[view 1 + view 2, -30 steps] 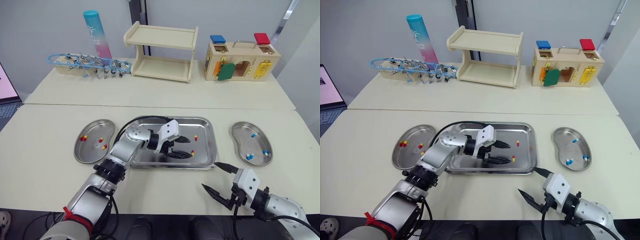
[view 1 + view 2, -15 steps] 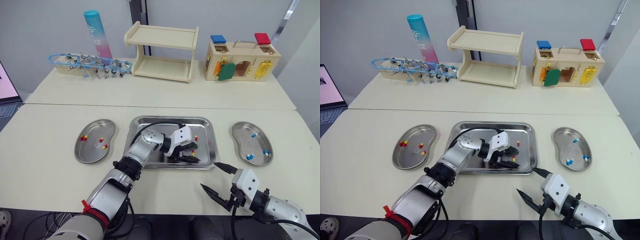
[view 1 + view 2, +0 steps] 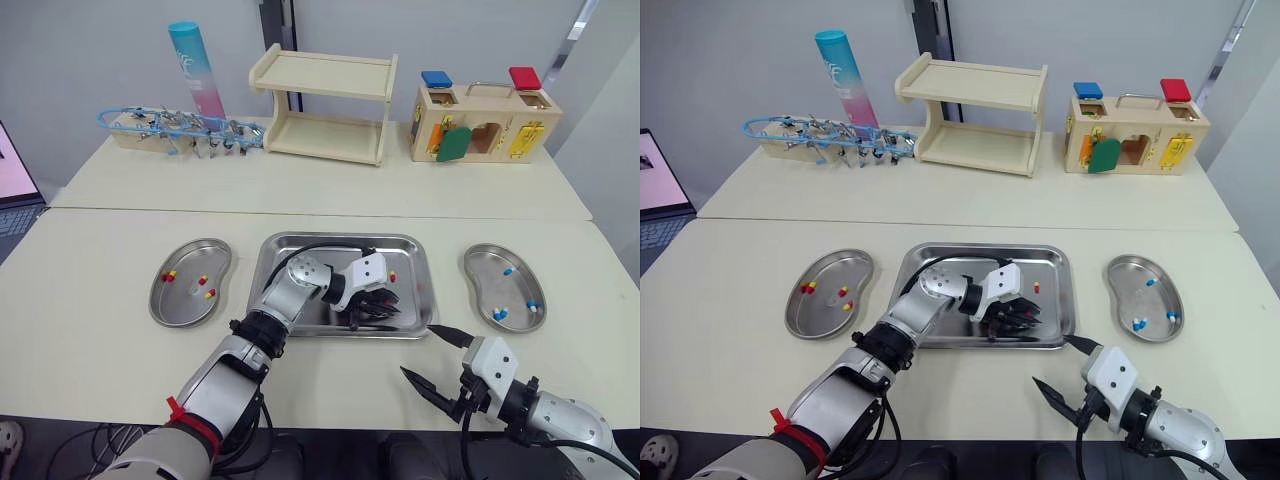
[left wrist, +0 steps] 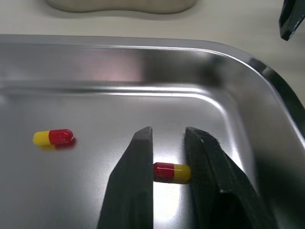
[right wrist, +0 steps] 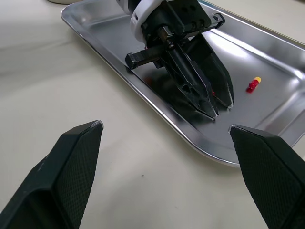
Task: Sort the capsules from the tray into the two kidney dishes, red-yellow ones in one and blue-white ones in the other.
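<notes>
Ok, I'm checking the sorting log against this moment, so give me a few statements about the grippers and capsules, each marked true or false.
1. The left gripper carries a blue-white capsule. False: it is closed on a red-yellow capsule lying in the tray.
2. The right gripper is open, above the table in front of the tray. True.
3. The right dish holds red-yellow capsules. False: blue-white capsules lie in it.
4. A second red-yellow capsule lies loose in the tray. True.
</notes>
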Controlling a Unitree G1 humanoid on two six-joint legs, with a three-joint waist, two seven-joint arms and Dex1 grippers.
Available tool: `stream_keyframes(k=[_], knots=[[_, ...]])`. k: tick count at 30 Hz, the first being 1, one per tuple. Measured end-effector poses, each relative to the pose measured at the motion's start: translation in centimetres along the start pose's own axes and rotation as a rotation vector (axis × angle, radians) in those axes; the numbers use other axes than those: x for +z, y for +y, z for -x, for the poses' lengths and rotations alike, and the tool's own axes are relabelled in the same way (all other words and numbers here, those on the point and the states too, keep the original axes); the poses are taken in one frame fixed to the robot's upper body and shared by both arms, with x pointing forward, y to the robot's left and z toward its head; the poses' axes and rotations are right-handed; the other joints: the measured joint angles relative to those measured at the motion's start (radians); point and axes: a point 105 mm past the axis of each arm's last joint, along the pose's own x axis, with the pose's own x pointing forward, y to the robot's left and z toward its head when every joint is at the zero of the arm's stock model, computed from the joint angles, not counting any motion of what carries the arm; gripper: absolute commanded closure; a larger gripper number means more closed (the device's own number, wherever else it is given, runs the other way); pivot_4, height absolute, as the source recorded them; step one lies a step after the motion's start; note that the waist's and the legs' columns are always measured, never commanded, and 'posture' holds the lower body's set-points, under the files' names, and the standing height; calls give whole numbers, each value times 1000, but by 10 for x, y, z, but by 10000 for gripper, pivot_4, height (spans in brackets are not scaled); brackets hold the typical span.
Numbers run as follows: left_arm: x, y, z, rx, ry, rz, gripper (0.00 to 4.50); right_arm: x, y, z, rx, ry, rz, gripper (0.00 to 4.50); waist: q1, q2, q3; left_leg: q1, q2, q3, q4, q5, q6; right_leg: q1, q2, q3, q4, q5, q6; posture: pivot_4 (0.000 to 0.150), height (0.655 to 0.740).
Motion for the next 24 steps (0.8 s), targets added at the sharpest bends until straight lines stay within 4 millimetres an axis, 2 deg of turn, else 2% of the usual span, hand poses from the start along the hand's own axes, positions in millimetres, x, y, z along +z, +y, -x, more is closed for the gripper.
stream_keyframes(k=[13,15,19,21,24], knots=[[2,1,9,16,-4,21,40195,8,-5,-5,1,-26,28,0,-1,0,0,0,0,0,0,0,0,-1,0,0,0,0,0,1500,7400],[7,2,18,36,-21,20,40196,9,-4,-5,17,-28,33,0,-1,0,0,-1,0,0,0,0,0,-1,0,0,0,0,0,1500,7400],[30,7,48,107,-64,-38,40197,14,-6,-8,48,-45,51,0,-1,0,0,-1,0,0,0,0,0,-1,0,0,0,0,0,1500,7400],[39,3,64,142,-91,-45,40198,18,-5,-10,82,-62,57,0,-3,0,0,-1,0,0,0,0,0,-1,0,0,0,0,0,1500,7400],[41,-5,87,204,-112,-4,40199,20,-4,-13,137,-68,75,0,-3,0,0,0,0,-1,0,0,0,-1,0,0,0,0,0,1500,7400]])
